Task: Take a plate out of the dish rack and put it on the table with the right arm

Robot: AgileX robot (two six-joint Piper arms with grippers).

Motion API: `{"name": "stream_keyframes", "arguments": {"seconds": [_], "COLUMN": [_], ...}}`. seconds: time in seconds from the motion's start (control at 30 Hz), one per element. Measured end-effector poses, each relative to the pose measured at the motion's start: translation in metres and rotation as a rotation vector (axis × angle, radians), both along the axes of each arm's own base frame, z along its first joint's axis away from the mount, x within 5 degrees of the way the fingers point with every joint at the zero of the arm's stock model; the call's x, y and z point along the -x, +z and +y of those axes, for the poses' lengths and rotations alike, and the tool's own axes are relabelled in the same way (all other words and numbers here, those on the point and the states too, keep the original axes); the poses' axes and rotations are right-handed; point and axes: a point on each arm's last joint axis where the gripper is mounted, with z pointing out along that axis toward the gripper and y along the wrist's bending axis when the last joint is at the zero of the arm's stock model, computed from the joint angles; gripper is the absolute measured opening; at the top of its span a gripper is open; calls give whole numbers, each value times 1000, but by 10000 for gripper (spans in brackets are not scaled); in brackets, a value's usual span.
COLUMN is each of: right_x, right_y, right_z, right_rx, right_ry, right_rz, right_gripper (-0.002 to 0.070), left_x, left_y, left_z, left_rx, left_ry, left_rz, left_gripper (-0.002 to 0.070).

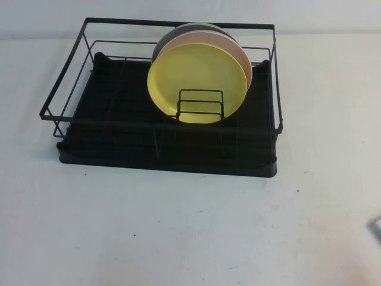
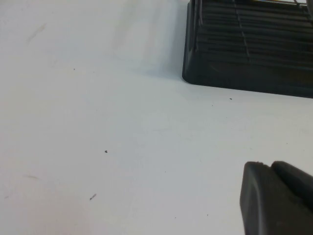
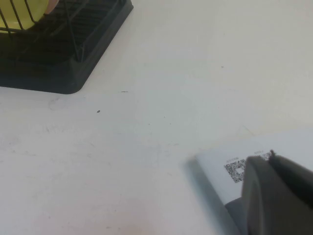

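Note:
The pale-yellow plate [image 1: 196, 80] stands on edge in the small wire holder [image 1: 200, 106] of the black dish rack [image 1: 62, 89], in front of a pink plate [image 1: 243, 58] and a grey plate [image 1: 178, 30]. Neither arm shows in the high view. My right gripper [image 3: 270, 157] is shut and empty, low over the white table [image 1: 178, 226], off the rack's corner [image 3: 58, 73]; the plate's edge [image 3: 19, 12] shows behind the wires. My left gripper [image 2: 269, 166] is shut and empty over the table, near the rack's other front corner [image 2: 244, 73].
A white flat panel with a QR code [image 3: 230, 164] lies under the right gripper; its corner shows at the high view's right edge [image 1: 377, 229]. Broad white table lies in front of the rack and on both sides.

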Motion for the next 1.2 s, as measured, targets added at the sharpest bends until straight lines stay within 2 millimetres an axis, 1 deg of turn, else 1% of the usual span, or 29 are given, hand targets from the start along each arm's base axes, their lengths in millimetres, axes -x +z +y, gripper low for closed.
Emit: {"name": "stream_keyframes", "arguments": {"seconds": [0.33, 0.53, 0.83, 0.93, 1.2], "right_x": [0, 0, 0, 0, 0], "right_y": [0, 0, 0, 0, 5], "right_z": [0, 1, 2, 2, 6], "right_rx": [-1, -39, -49, -77, -222], "right_ry": [0, 3, 4, 6, 6], "right_rz": [0, 3, 6, 8, -20], "right_gripper": [-18, -18, -18, -18, -18], "left_x": [0, 0, 0, 0, 0], "left_y": [0, 0, 0, 0, 0], "left_z": [0, 0, 0, 0, 0], "left_rx": [0, 0, 0, 0, 0], "left_ry": [0, 0, 0, 0, 0], "left_rz": [0, 0, 0, 0, 0], "left_gripper": [-4, -4, -4, -4, -4]}}
